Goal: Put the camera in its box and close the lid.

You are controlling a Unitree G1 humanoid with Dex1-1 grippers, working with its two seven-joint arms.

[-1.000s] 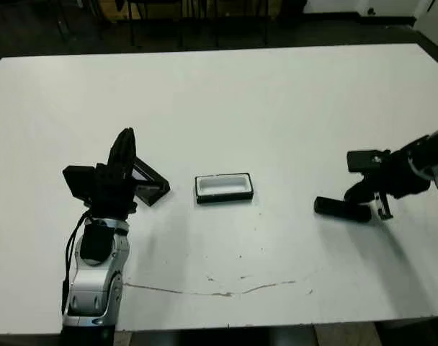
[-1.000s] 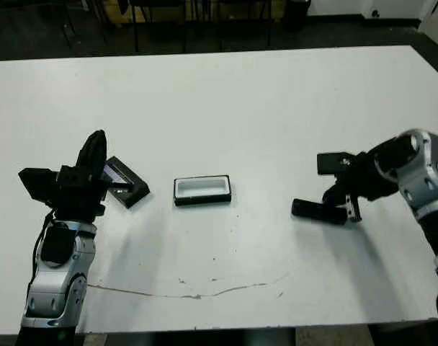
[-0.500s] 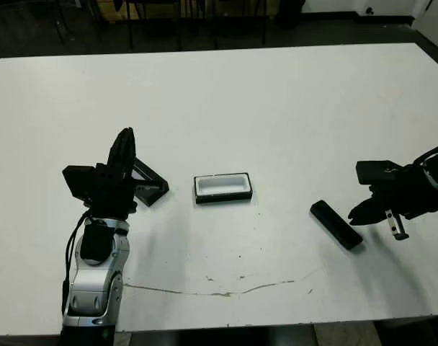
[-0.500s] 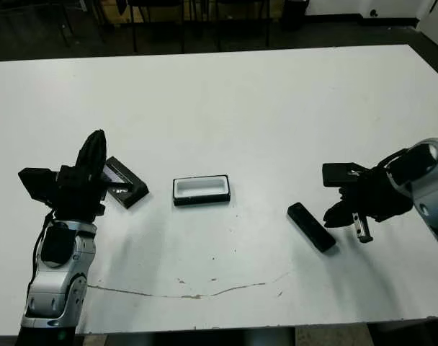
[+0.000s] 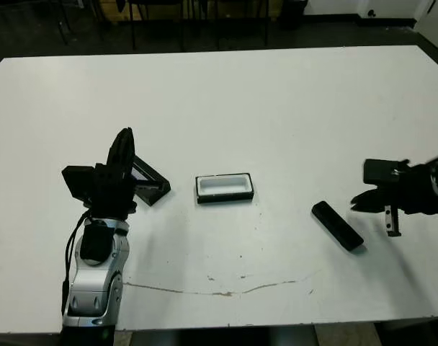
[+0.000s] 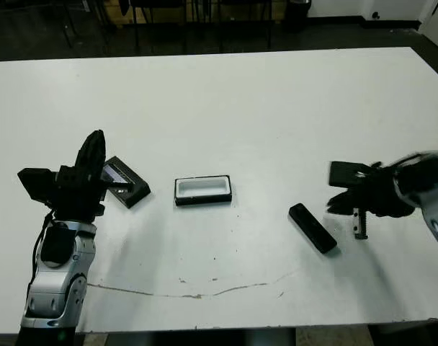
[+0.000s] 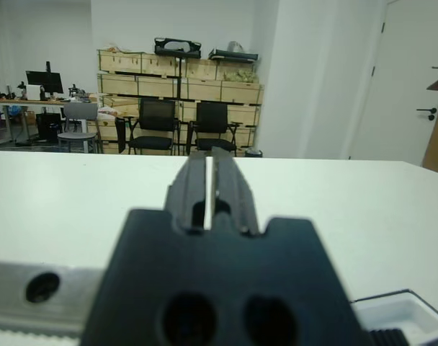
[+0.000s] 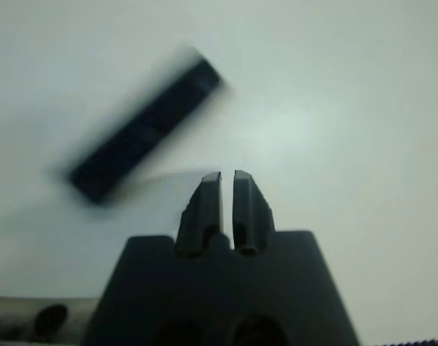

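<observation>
1. Across the whole scene spreads the white table [image 5: 276, 108], with a thin cracked line near its front edge.
2. On the left side stands the left arm, its gripper [image 5: 124, 155] raised upright over the table; the wrist view shows its two fingers [image 7: 194, 187] pressed almost together, only a slit between them, gripping nothing.
3. At the right edge the right gripper [image 5: 390, 213] hangs just beside the camera without touching it; its fingers [image 8: 208, 202] are closed to a narrow slit and hold nothing.
4. Near the table's middle sits the box [image 5: 224, 187], white lining up, nothing inside.
5. Just left of the box, beside the left gripper, lies the lid [image 5: 148, 185], turned at an angle, greyish inside showing.
6. Right of the box, well apart from it, lies the camera [image 5: 337, 225] flat on the table, set diagonally.
</observation>
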